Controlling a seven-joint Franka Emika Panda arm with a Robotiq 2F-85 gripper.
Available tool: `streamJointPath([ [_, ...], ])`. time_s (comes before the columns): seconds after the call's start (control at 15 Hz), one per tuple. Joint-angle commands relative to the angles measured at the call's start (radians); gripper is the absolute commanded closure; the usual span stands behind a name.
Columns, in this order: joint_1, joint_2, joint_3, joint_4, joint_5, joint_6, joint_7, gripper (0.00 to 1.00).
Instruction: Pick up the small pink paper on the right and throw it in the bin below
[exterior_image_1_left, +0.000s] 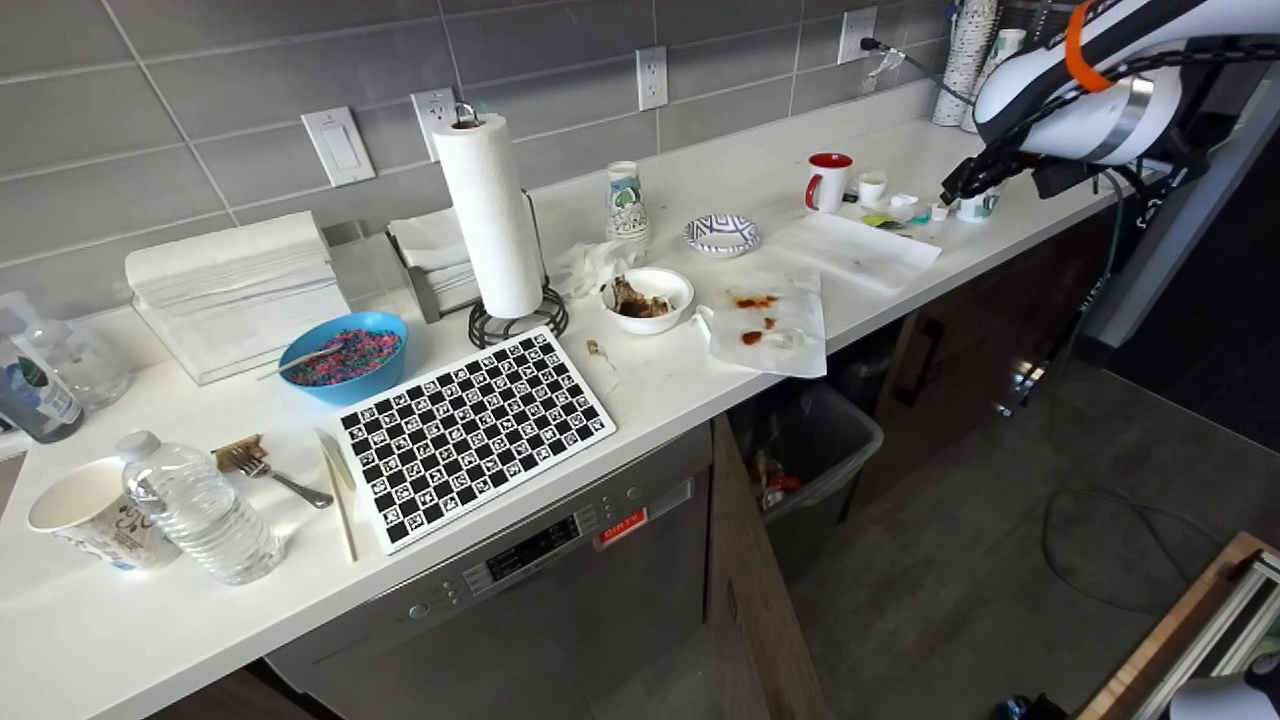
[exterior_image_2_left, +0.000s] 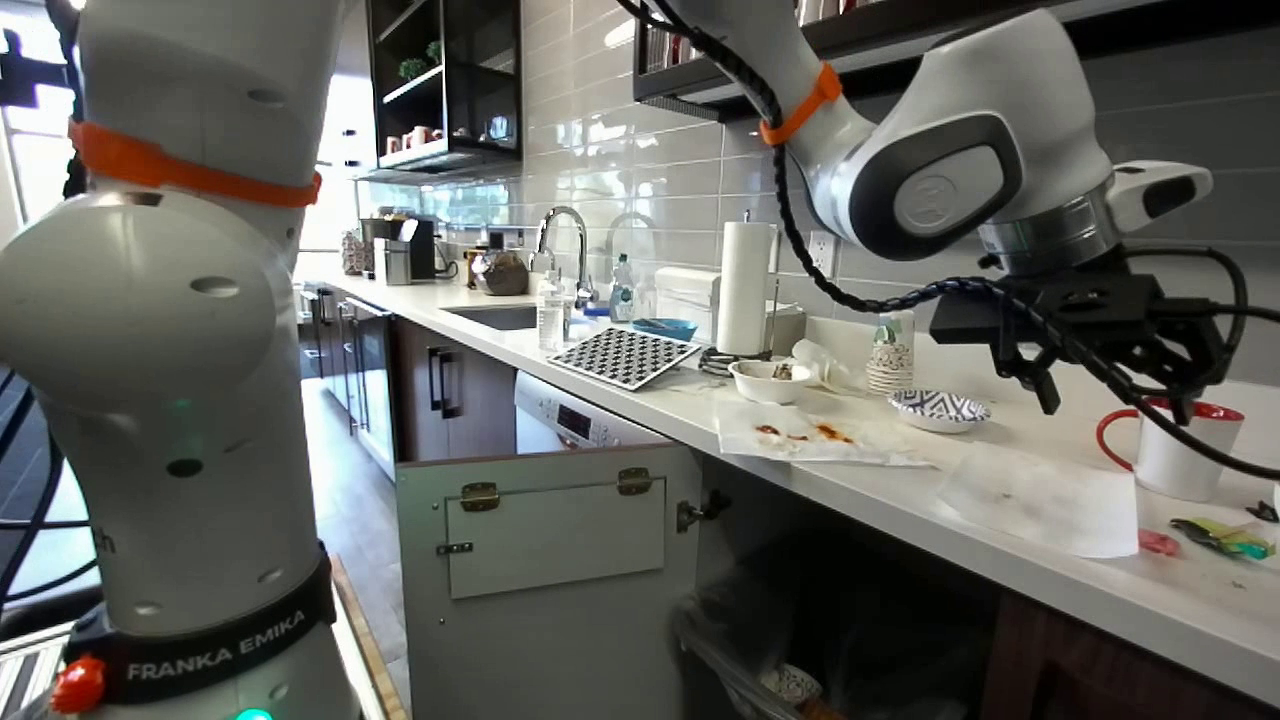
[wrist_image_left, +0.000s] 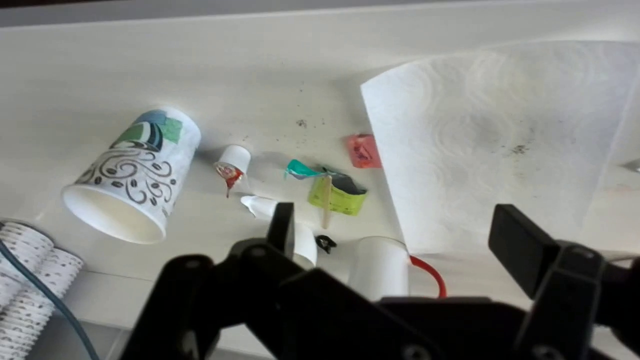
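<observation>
Wrist view has the black two-fingered gripper (wrist_image_left: 401, 239) hanging over a white countertop (wrist_image_left: 250, 75), its jaws spread wide. On that surface lies the small pink paper (wrist_image_left: 364, 151), right at the edge of a large white paper sheet (wrist_image_left: 480, 140); whether a bit of it is tucked underneath, I cannot tell. Near it sit a lime-green wrapper (wrist_image_left: 346, 201) crossed by a thin wooden stick (wrist_image_left: 327, 200) and, farther off, a white paper cup printed with brown swirls (wrist_image_left: 137, 175). Dark specks dot both counter and sheet. Along the grey tiled wall (exterior_image_1_left: 560, 60), in an exterior view, the surface is more crowded: a sheet with reddish-brown stains (exterior_image_1_left: 790, 318) at the front edge, a tall white paper-towel roll (exterior_image_1_left: 490, 220), a black-and-white checkered board (exterior_image_1_left: 478, 435) and a bright blue bowl (exterior_image_1_left: 385, 376) of pink and blue bits (exterior_image_1_left: 360, 358). Under the counter are a steel-grey dishwasher (exterior_image_1_left: 500, 620) with a red label reading DIRTY (exterior_image_1_left: 622, 528) and, next to an open brown cabinet door (exterior_image_1_left: 760, 610), the dark grey rectangular waste bin (exterior_image_1_left: 840, 468), lined, with rubbish (exterior_image_1_left: 778, 485) in it. Deeper into the room, in an exterior view, come a sink (exterior_image_2_left: 510, 320) with a curved chrome tap (exterior_image_2_left: 582, 270), a black-framed shelf unit (exterior_image_2_left: 445, 100), and a bright window (exterior_image_2_left: 28, 170) behind the white robot arm (exterior_image_2_left: 140, 300).
</observation>
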Motion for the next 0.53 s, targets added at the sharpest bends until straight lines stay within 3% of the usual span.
streamJointPath([
  [0.0,0.026,0.149,-0.05,0.123,-0.043,-0.051,0.135,0.0],
  [0.2,0.007,0.209,-0.034,0.194,-0.02,-0.116,0.158,0.0],
  [0.27,-0.103,0.202,0.077,0.212,-0.127,-0.129,0.247,0.0],
  [0.47,-0.175,0.236,0.16,0.283,-0.163,-0.174,0.296,0.0],
])
